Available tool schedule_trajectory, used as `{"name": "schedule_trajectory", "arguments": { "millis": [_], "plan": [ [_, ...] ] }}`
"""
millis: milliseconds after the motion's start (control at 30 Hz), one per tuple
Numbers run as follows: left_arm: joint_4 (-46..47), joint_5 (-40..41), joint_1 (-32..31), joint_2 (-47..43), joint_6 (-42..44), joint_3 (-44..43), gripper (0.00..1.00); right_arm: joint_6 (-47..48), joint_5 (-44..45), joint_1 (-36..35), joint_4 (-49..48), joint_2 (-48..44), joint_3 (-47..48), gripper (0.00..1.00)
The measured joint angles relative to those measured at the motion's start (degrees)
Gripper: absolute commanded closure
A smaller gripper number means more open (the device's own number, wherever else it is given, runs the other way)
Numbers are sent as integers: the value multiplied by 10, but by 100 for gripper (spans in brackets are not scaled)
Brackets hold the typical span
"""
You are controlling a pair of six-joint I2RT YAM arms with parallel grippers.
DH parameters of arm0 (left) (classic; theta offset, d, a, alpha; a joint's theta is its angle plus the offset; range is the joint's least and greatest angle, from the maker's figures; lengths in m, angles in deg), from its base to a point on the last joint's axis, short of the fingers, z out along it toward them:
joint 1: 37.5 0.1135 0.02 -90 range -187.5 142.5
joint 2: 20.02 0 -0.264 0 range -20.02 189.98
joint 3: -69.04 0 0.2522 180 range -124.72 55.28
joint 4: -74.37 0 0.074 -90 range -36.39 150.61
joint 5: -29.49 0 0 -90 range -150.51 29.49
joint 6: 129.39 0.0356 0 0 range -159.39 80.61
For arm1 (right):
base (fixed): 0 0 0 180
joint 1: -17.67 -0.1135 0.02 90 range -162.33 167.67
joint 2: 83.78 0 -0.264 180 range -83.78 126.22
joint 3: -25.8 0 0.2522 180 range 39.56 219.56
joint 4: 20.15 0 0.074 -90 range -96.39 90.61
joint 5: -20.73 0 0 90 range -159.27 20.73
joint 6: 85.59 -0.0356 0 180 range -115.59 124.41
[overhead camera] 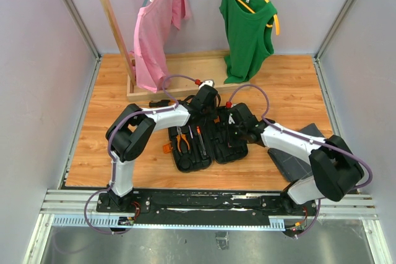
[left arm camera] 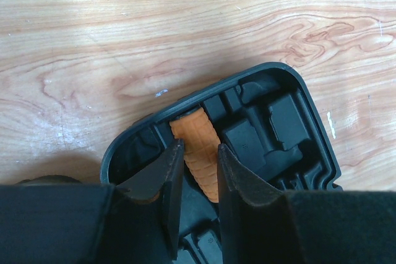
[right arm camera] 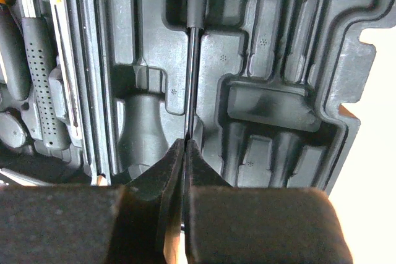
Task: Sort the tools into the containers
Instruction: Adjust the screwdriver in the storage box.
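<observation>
Plainly, the left gripper (left arm camera: 200, 145) is clamped on an orange ribbed handle (left arm camera: 193, 133), one finger against each side, with the handle's rounded end poking out ahead of the fingertips. That handle lies in a moulded slot near a corner of the black tool case (left arm camera: 317, 129), whose rim curves round just beyond the tips. I judge this to be a seating move. It wants a straight press down until the handle sits level, then a clean opening with no sideways drag, since raised plastic blocks stand close on the fingers' right.

Next, the right gripper (right arm camera: 185, 144) is closed tight on a thin black shaft (right arm camera: 192, 78), pinched at the very tips. The shaft runs straight ahead to a thicker black grip at its far end, along a narrow channel in the case below. Whether it rests in the channel or hangs just above, I cannot tell. So slim a hold can pivot, so the wrist should stay in line with the channel and lower evenly. A perforated black handle (right arm camera: 40, 72) sits off to this gripper's left; keep clear of it.
</observation>
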Motion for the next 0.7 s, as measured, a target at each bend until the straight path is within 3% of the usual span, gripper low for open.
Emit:
{"name": "schedule_trajectory", "arguments": {
  "millis": [700],
  "plan": [
    [6, 3, 0, 2, 0, 0, 75, 7, 29, -14, 40, 37, 38, 100]
  ]
}}
